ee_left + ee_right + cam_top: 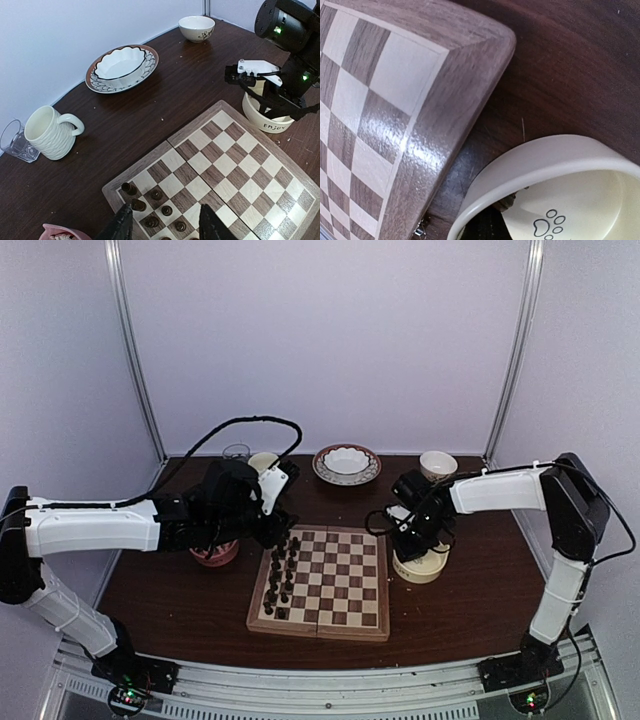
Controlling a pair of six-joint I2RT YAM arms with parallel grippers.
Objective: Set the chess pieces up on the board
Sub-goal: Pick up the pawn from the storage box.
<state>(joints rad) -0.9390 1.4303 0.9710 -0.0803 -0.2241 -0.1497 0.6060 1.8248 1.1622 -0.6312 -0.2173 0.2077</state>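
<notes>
This is a robot test cell in a lab, not a home. Plain pale wall panels (330, 340) on metal posts (135, 360) box in a dark wooden tabletop (170, 610). An aluminium rail (330, 680) at its near edge carries cabled robot arms (90, 525). A mug (50, 132) and a scalloped dish (122, 67) stand on the tabletop.

Pale lilac-white walls (330, 330) closed the space on the left, far and right. Slim metal poles (135, 350) stood at the two far corners. A dark brown wooden table (190, 620) filled the middle, with a ribbed metal rail (330, 680) along its near edge. The light was soft and even.
</notes>
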